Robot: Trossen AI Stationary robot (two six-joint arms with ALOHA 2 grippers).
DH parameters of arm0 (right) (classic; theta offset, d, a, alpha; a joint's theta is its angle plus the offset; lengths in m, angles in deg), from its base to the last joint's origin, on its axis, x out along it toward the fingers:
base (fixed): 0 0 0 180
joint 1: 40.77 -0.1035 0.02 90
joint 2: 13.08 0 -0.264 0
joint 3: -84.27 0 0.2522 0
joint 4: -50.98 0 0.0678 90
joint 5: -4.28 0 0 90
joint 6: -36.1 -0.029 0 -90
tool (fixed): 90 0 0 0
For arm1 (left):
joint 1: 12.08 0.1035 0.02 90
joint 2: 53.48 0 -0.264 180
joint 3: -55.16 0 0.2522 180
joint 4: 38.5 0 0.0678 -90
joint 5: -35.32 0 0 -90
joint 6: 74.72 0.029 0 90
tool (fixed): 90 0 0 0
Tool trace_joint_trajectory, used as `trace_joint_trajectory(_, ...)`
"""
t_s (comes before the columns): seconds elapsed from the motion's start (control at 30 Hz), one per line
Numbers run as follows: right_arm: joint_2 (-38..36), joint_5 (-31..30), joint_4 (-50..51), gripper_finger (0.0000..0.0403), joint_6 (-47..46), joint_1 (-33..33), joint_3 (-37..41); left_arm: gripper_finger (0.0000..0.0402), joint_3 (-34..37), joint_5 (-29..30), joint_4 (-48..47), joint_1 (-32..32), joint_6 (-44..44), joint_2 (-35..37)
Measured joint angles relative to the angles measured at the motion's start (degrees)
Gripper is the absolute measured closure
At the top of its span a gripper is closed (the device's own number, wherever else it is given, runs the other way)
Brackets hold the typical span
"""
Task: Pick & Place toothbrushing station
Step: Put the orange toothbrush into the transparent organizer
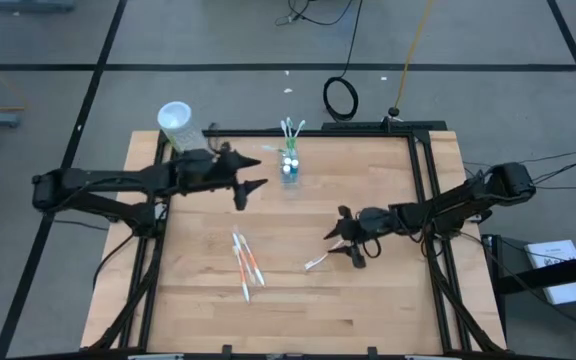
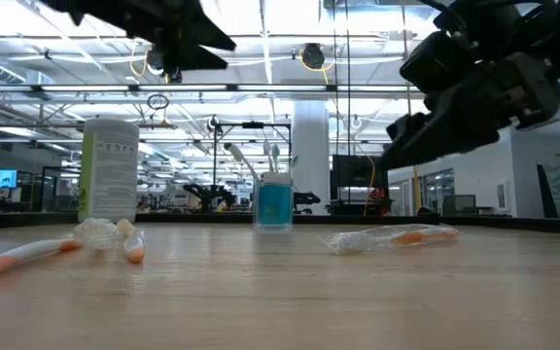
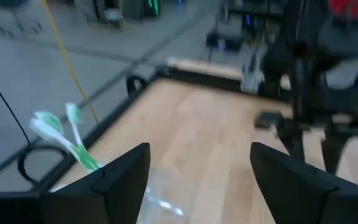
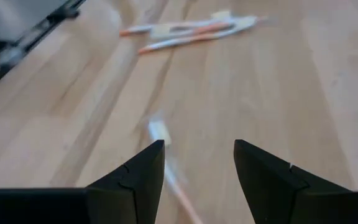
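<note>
A clear plastic cup (image 1: pixel 289 166) stands at the table's far middle, with blue tubes inside and green toothbrushes (image 1: pixel 292 128) sticking up out of it. My left gripper (image 1: pixel 260 173) hangs open just left of the cup, above the table; its wrist view shows the green brushes (image 3: pixel 61 134) ahead. Several orange-and-white toothbrushes (image 1: pixel 247 264) lie flat mid-table. One more toothbrush (image 1: pixel 316 263) lies beside my right gripper (image 1: pixel 342 246), which is open and low over the wood. In the right wrist view that brush (image 4: pixel 166 163) lies just ahead of the left finger.
A white canister with green print (image 1: pixel 176 122) stands at the far left corner, behind my left arm. A black frame rail (image 1: pixel 420 170) runs along the table's right and far sides. Bare wood (image 1: pixel 298 320) lies toward the near edge.
</note>
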Motion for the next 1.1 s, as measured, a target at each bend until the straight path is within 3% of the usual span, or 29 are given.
trace_joint_trajectory(0.13,-0.02,-1.52,7.92,0.0216,-0.63,-1.76,-0.62,0.0117,5.73,0.66,7.37,-0.02,-0.15,5.62)
trace_joint_trajectory(0.3,0.00,-6.39,16.70,0.0216,-1.57,-1.70,-0.62,0.0117,8.11,0.68,9.81,0.01,-0.13,8.30)
trace_joint_trajectory(0.77,7.07,-7.06,14.41,0.0220,-0.38,-1.74,-0.75,0.0117,8.18,0.70,9.52,0.01,0.28,5.79)
trace_joint_trajectory(1.1,6.75,-6.98,13.73,0.0309,-1.51,-1.74,-0.68,0.0117,8.18,0.70,10.45,0.01,0.31,4.83)
